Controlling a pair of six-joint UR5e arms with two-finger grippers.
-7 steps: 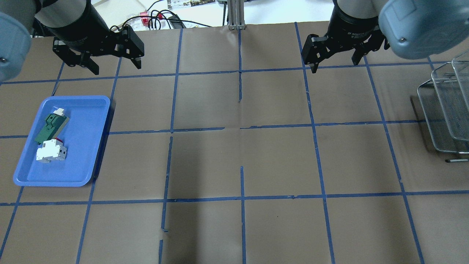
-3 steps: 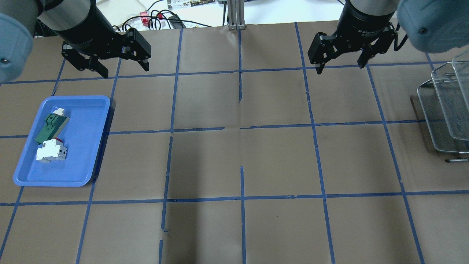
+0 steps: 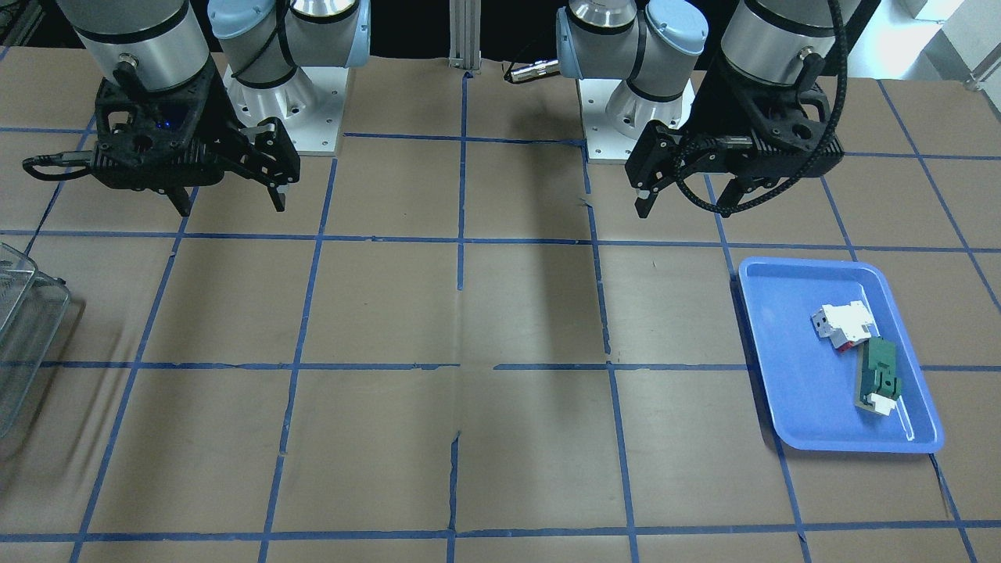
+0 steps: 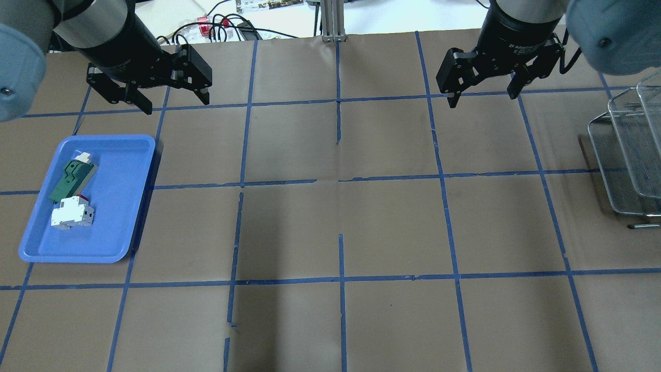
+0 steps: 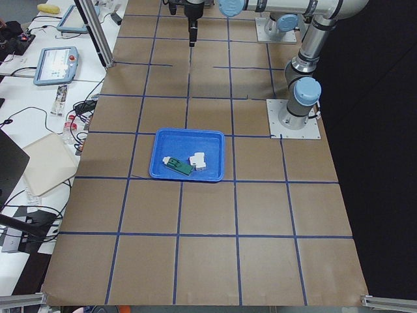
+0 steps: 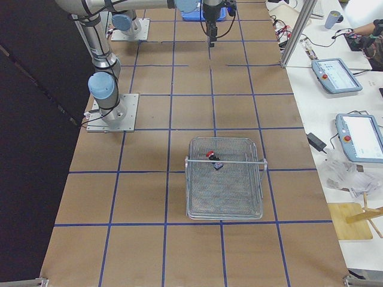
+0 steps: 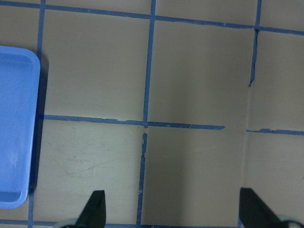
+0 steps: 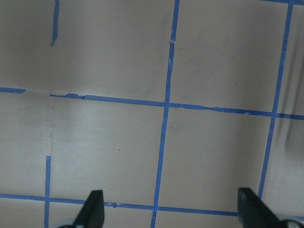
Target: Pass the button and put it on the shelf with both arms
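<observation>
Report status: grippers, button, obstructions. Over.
Left gripper open, empty. Right gripper open, empty. Button lying in the wire shelf. Blue tray sits left, out of the way.

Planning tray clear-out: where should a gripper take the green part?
Best guess: across its narrow width, from straight above, near the white-tab end. The green part lies flat in the blue tray; its other end sits close to the white block, leaving little finger room.
</observation>
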